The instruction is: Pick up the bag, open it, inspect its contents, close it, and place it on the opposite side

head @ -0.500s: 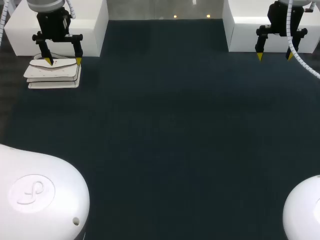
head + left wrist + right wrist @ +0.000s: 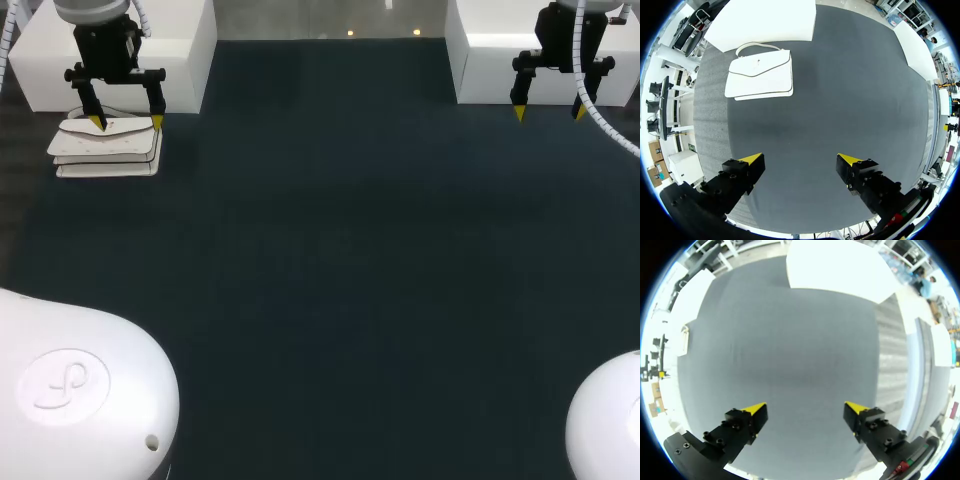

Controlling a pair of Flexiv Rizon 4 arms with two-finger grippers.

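Dark tabletop (image 2: pixel 330 260) runs between two white blocks at its far corners. At far left the white bag (image 2: pixel 107 150) lies flat just in front of the left block (image 2: pixel 185 50). From overhead my left jaws, spread wide, overlap its far edge. The left wrist view tells me more: the bag (image 2: pixel 760 76), flap down and handle toward the block, lies ahead of the fingers (image 2: pixel 752 162), with only bare tabletop between them. At far right my right jaws hang released and empty by the right block (image 2: pixel 490 65).

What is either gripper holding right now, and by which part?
Nothing. The left gripper is open, the white bag lying flat ahead of it, untouched; the right gripper is open too, empty.
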